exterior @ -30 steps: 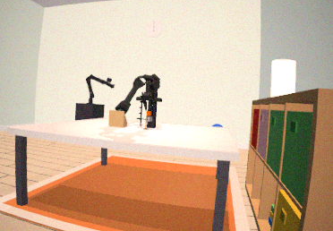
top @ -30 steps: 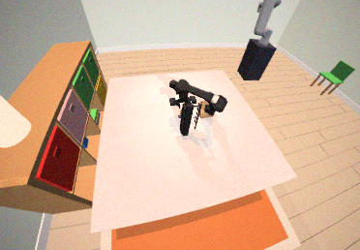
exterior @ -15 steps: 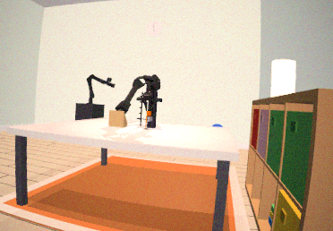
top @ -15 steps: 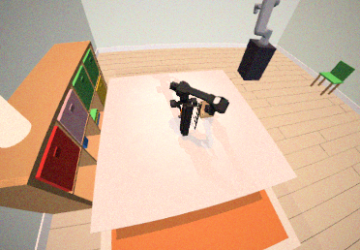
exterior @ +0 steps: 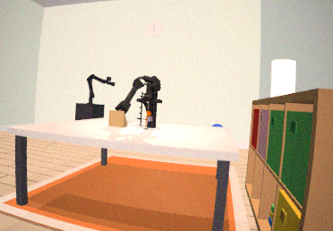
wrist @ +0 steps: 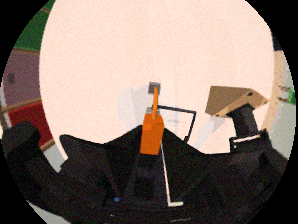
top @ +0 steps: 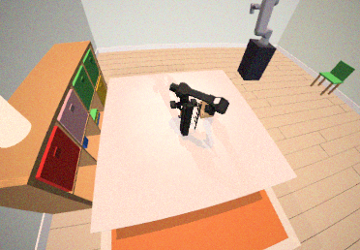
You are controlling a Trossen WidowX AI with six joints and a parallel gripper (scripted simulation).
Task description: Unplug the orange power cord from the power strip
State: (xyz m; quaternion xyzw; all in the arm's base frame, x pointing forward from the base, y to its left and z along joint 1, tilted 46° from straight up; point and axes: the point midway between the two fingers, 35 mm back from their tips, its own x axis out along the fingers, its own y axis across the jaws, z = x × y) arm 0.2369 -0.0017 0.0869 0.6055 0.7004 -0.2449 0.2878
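fingers narrow, closed in on the sides of the blocky orange plug (exterior: 149, 114) (wrist: 152, 135) at the end of the orange power cord (wrist: 155, 100); black parallel-jaw gripper (top: 182, 104) (exterior: 149, 100) (wrist: 152, 129) has hold of it, not open. plug sits at the upright black power strip (top: 185, 122) (exterior: 151, 120) (wrist: 144, 172), above the pale table top (top: 145, 172) (exterior: 67, 134) (wrist: 150, 40); whether its prongs are fully in the socket, cannot tell. cord runs from the plug's far end toward a small grey square piece (wrist: 154, 88); how the two join is too small to tell. thin black wire frame (top: 195, 119) (exterior: 141, 115) (wrist: 176, 108) stands just beside the strip. black six-joint arm (top: 198, 92) (exterior: 130, 98) (wrist: 245, 122) rises from a tan block (top: 205, 106) (exterior: 117, 118) (wrist: 225, 97) on the same table and bends over to the strip. wooden shelf unit (top: 53, 66) (exterior: 323, 137) with coloured drawer fronts along one side of the room, orange rug (top: 203, 226) (exterior: 134, 182) below the table, green chair (top: 334, 78) well apart, near the wall. unplugging and letting go both still undone.
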